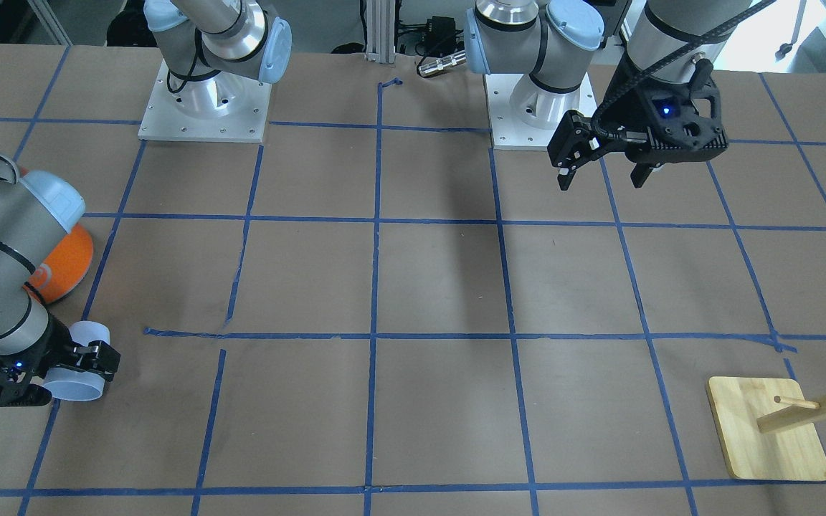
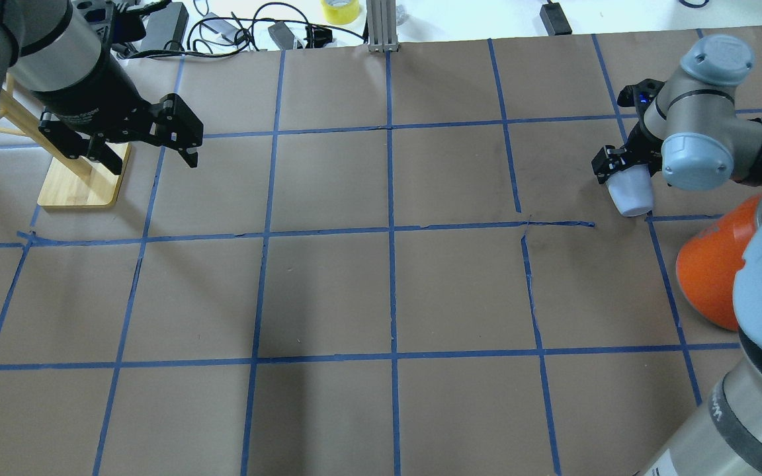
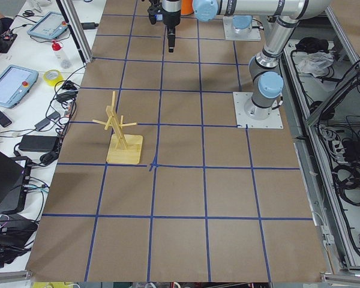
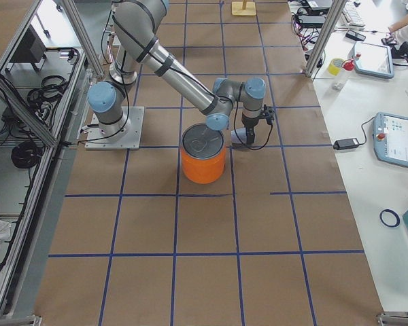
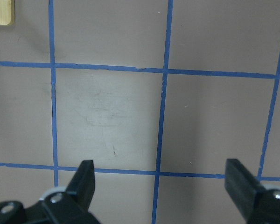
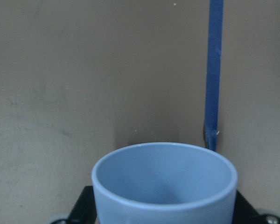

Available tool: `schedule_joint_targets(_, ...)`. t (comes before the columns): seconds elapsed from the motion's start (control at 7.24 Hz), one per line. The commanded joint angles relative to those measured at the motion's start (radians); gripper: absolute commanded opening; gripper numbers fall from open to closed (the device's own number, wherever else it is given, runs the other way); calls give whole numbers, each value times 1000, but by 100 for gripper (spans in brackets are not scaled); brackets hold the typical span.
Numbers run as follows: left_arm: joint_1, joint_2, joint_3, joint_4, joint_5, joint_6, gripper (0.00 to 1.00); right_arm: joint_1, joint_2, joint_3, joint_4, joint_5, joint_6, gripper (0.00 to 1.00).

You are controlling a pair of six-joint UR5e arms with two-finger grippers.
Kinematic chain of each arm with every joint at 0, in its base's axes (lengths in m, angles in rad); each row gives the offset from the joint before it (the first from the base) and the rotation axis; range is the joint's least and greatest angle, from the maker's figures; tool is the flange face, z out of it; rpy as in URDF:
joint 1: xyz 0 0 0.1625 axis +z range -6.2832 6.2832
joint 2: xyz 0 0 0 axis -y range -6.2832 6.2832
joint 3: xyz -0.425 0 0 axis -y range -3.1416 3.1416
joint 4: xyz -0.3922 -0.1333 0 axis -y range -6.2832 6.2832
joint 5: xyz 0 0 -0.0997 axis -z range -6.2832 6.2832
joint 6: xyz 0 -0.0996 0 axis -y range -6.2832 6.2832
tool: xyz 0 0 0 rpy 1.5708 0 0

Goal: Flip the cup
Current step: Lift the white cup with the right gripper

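Brown paper covers the surface (image 2: 387,297), ruled into squares by blue tape lines (image 2: 391,231). At my far left a pale wooden peg stand on a flat square base (image 2: 80,188) sits on the paper, its pegs slanting off a leaning post.

My left gripper (image 2: 153,158) hangs above the surface just beside that stand, on the side towards the middle. Its jaws are wide apart with nothing between them. My left wrist view shows only paper and tape between the two black tips, with a corner of the wooden base at its upper left edge.

The middle squares carry only the long shadows of my arms.

Well apart from all that, on my right, my right gripper (image 2: 626,180) is low over the surface with its jaws closing on the small pale lavender-blue plastic cup (image 2: 631,198). The cup is tilted. My right wrist view looks straight into its open mouth, and a tape line runs just past its rim. I cannot tell whether it touches the paper.

Just beside the cup, nearer my base, a big orange can with a silver top (image 2: 708,271) stands upright, partly hidden by my right arm.
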Motion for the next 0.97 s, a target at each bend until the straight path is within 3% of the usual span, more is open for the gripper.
schedule_joint_targets(0.0,1,0,-1,1,0,0,100,3,-9,5,24,-2,-1,19)
schedule_joint_targets(0.14,1,0,1,-1,0,0,100,5,-14,20,20,2,-2,11)
schedule_joint_targets(0.41,5,3,1,-4,2,0,100,59,-79,11,24,2,-1,8)
schedule_joint_targets(0.83,5,6,2,-2,5,0,100,288,-144,8,105,-2,22,0)
